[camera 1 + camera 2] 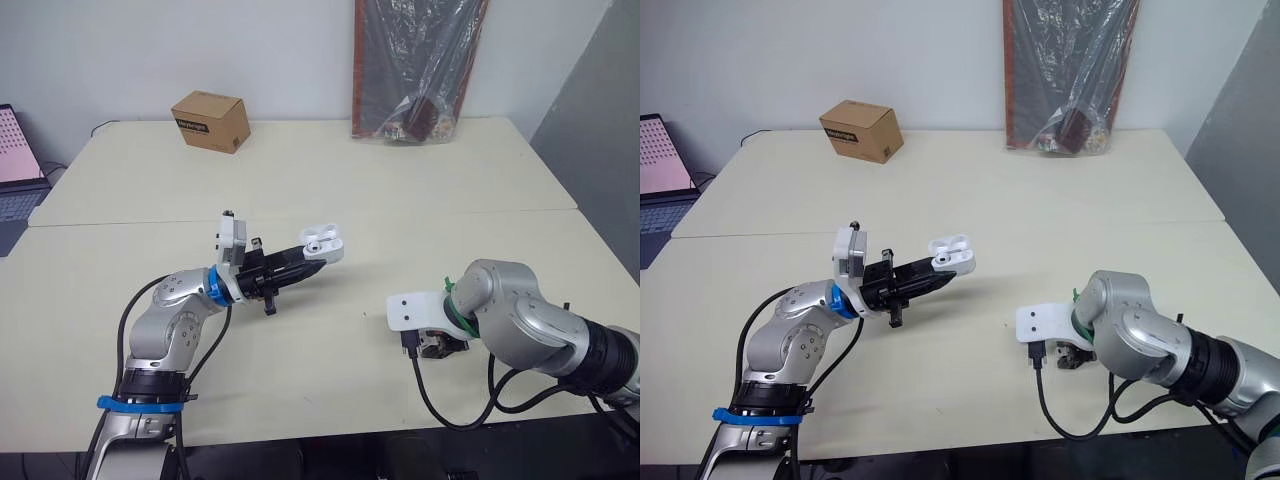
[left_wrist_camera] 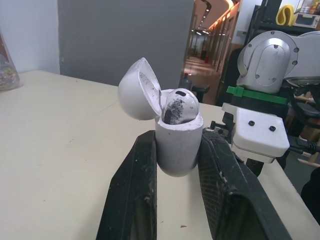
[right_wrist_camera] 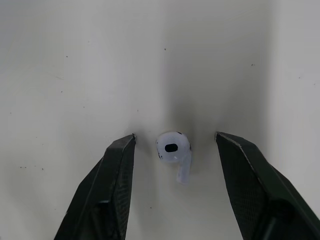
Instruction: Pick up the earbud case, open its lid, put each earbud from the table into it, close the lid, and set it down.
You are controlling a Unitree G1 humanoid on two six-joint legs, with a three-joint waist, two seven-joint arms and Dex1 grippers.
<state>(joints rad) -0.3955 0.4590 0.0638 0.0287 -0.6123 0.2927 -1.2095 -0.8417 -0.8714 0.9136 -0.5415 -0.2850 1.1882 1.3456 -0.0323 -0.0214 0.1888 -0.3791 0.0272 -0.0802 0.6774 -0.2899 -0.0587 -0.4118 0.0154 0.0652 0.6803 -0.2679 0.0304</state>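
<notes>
1. Nearest, lower right of the head frame: the right gripper [image 3: 175, 136] is down at the desk [image 1: 330, 390]. The right wrist view shows its jaws wide open and empty, straddling the loose earbud [image 3: 173, 148] with clear desk on each side. The earbud lies on the desk with the dark port of its head facing up. Its stem, the long axis, runs back toward the wrist, roughly parallel to the fingers and skewed slightly toward 1 of them.

2. Centre of the head frame: the left gripper [image 1: 305, 262] is raised off the desk, its jaws closed on the body of the earbud case [image 2: 177, 147]. The case stands upright between the fingers with its mouth facing up. The lid [image 2: 137, 90] is swung back on its hinge, on the side away from the right arm. 1 earbud [image 2: 178, 106] sits in the mouth.

3. Judgement: the step in hand is the pick of earbud 2 of 2. The next move calls for closing across the head, not the thin stem, because the piece is small and could skid. Then lift, carry it to the case and enter it stem first into the free socket. Lid closing and set-down remain.

4. Far edge: a cardboard box [image 1: 210, 120] at upper left, a plastic bag [image 1: 420, 70] at upper centre against the wall, and a laptop [image 1: 15, 170] at the left margin, all well apart from the work
</notes>
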